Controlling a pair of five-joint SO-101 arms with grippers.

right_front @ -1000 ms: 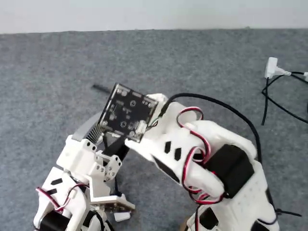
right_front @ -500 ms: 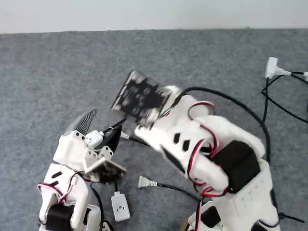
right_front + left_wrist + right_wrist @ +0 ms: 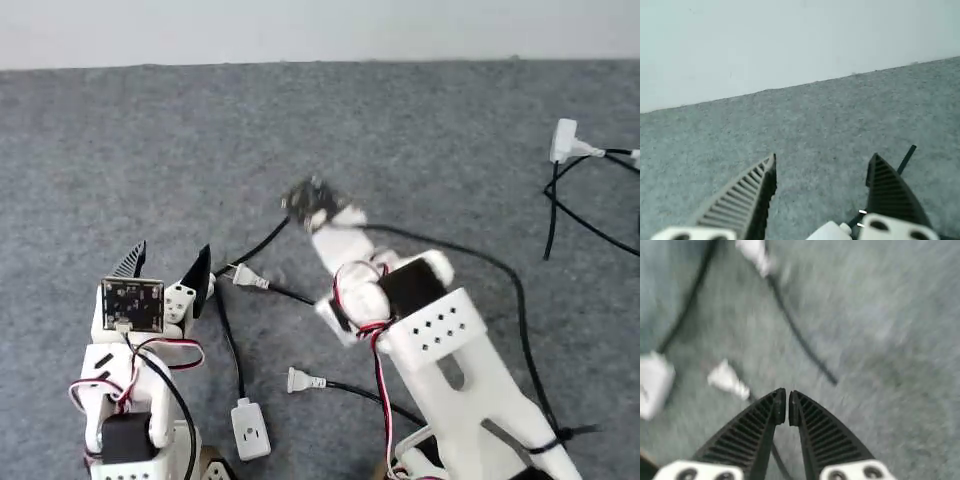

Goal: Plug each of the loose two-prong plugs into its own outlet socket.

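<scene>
The nearer plug (image 3: 250,278) lay on the grey carpet (image 3: 430,130) just beside one finger of the left gripper (image 3: 170,252). A second plug (image 3: 303,380) lay closer to the arm bases, and an outlet socket (image 3: 250,430) rested face up near it, by the left arm's base. Another white fitting (image 3: 565,142) sat well apart at the far edge, and I could not tell whether it was a plug or a socket. The black cables (image 3: 228,350) ran close together between the two arms.

The left gripper's fingers stood wide apart and empty. The right gripper (image 3: 787,407) had its fingers pressed almost together, with nothing between them.

My main worry was the left finger knocking the near plug aside before I could close on it. The plug lay off to one side of the opening, not inside it. I also judged that lifting either plug would pull on the neighbouring cables and shift the socket. The socket was loose, so pushing a plug into it unbraced would probably just slide it across the carpet. With the arms this close together, they could also hit each other.
</scene>
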